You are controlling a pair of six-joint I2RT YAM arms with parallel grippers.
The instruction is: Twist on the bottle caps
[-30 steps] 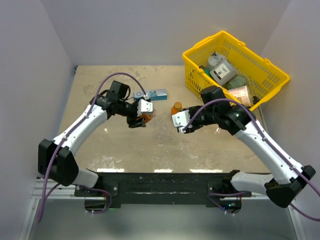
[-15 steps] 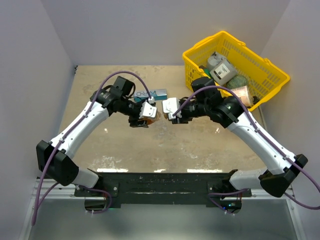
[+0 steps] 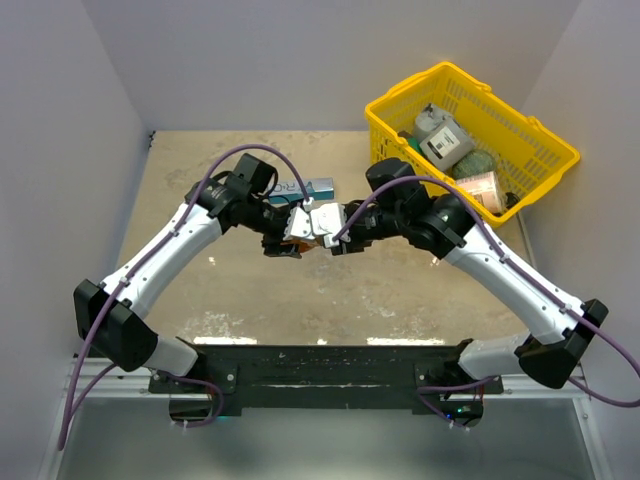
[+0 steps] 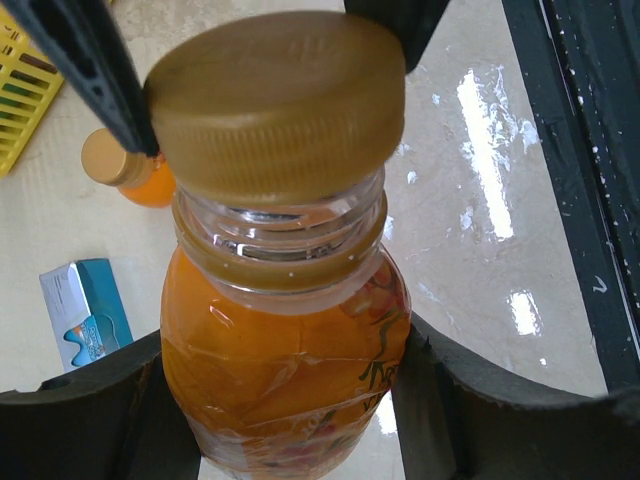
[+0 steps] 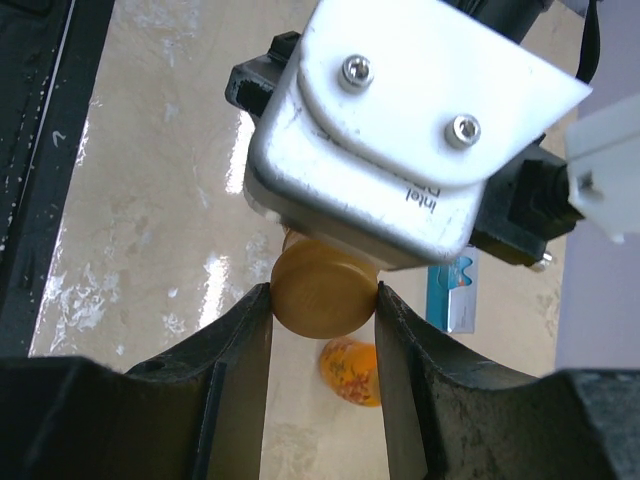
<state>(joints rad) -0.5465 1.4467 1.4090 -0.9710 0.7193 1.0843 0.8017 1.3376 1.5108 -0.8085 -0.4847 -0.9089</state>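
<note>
Right tool (image 5: 323, 303) brought cap (image 5: 322, 297) onto bottle (image 4: 285, 385).

The left gripper (image 4: 290, 405) clamps a bottle (image 4: 285, 340) of orange liquid around its body, one dark finger (image 4: 80, 415) on each side. A brownish cap (image 4: 275, 100) sits on the neck, and clear threads show beneath it. The right gripper (image 4: 245, 45) pinches this cap between two dark fingers (image 4: 85, 65). Behind, on the table (image 4: 470, 220), a second bottle (image 4: 140, 180) wears its own cap (image 4: 105, 155). It is near a yellow basket (image 4: 25, 90) and well apart from the edge where a black rail (image 4: 590, 150) runs. A blue box (image 4: 85, 310) lies flat on the surface beside the held bottle.
</note>
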